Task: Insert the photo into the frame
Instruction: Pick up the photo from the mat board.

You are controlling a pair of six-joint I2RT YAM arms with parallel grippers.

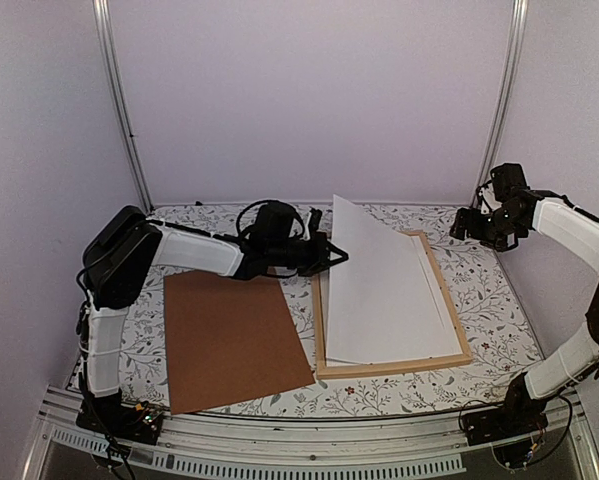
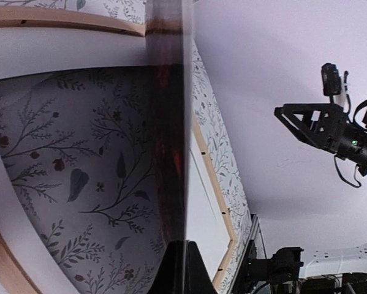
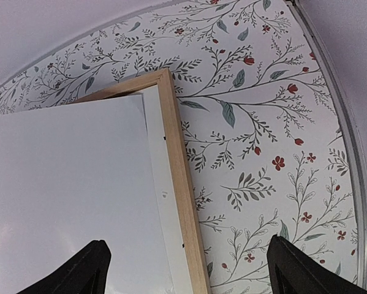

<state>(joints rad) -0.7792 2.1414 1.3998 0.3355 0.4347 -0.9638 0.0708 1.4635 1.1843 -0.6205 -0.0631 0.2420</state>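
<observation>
The photo [image 1: 379, 280] hangs tilted over the frame [image 1: 394, 367], white back up. Its left edge is lifted and its right side rests low inside the frame. My left gripper [image 1: 324, 255] is shut on that raised left edge. In the left wrist view the photo [image 2: 168, 122] shows almost edge-on with its dark reddish-brown band, pinched between my left gripper's [image 2: 186, 245] fingers, and a frame [image 2: 215, 184] strip lies beyond. My right gripper [image 1: 469, 225] hovers open above the frame's far right corner. From the right wrist, the photo's white back [image 3: 60, 184] covers most of the frame [image 3: 180, 184], and the right gripper [image 3: 195, 275] holds nothing.
A plain brown backing board [image 1: 234, 340] lies flat to the left of the frame. A white mat border [image 3: 158, 184] shows inside the frame's rail. A floral cloth [image 1: 479, 290] covers the table, and metal posts [image 1: 124, 110] stand at the back corners.
</observation>
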